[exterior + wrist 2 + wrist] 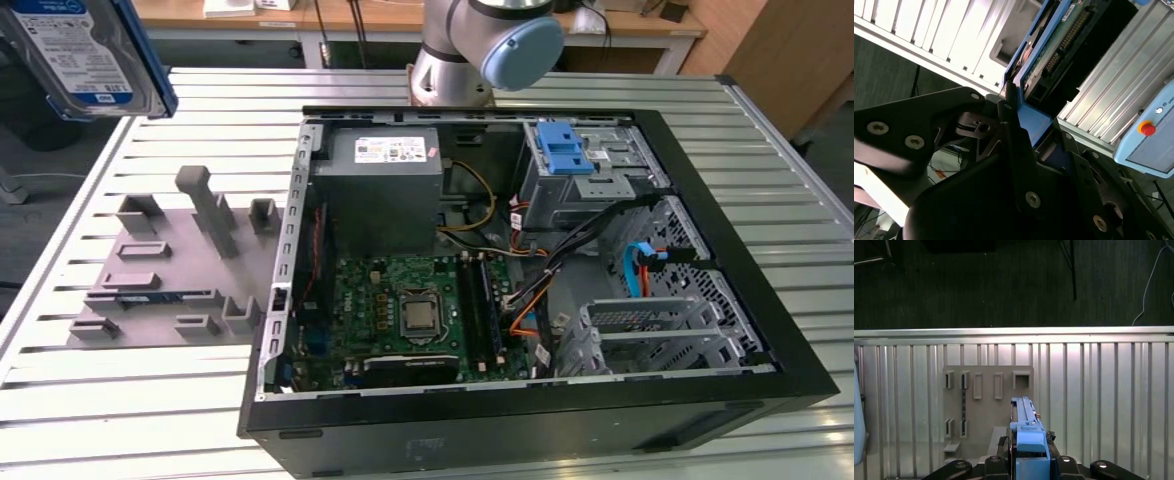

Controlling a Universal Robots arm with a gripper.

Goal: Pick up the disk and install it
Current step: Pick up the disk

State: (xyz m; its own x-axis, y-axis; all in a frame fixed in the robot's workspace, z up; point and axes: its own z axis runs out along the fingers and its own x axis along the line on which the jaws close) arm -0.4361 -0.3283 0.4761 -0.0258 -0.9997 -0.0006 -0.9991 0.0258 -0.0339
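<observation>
Item count: one disk [83,52], one arm [481,45], one open computer case [534,425], one grey fixture plate [171,272], all on or over one slatted bench [747,150].

The disk is off the bench surface, raised in the air. In the exterior view it sits high at the exterior view's left, label showing, well apart from the case. In the second wrist view the gripper [1031,117] is clamped on the blue carrier frame at the disk's end; the black fingers [1015,142] press against it from both sides. In the first wrist view the disk is seen edge-on above the fixture plate.

Inside the case there is one grey power supply [384,195] and one light-blue latch piece [562,150] on the drive cage.

Clearances: the plate lies just beside the case wall. Bare slats surround the plate on its other sides. Beyond the plate the bench ends at a straight metal edge, with dark floor [1004,285] past it.
</observation>
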